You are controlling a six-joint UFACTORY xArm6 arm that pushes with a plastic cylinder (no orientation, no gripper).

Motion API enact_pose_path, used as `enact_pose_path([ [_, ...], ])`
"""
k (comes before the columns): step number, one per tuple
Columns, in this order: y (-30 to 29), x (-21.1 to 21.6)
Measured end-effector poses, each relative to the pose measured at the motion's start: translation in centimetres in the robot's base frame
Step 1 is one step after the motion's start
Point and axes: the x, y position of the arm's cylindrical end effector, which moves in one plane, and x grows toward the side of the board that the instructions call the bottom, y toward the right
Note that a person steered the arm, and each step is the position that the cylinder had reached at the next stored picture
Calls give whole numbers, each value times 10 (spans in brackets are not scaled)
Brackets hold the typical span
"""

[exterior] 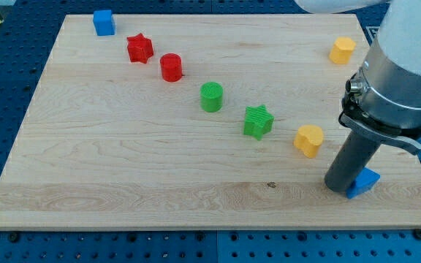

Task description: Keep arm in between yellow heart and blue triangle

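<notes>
The yellow heart [309, 139] lies on the wooden board [123, 168] at the view's lower right. The blue triangle [365, 181] lies further right and lower, partly hidden behind my rod. My tip [339, 188] rests on the board just left of the blue triangle, touching or nearly touching it, and below and right of the yellow heart. A gap of board shows between the tip and the heart.
A blue cube [104, 22] sits at the top left. A red star [139, 48], red cylinder [171, 67], green cylinder [211, 96] and green star [258, 121] run diagonally down to the right. A yellow block [342, 50] sits at the top right. The board's right edge is near the blue triangle.
</notes>
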Motion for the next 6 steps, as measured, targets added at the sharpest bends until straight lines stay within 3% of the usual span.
enact_pose_path([
  [2,40,-4],
  [6,35,-44],
])
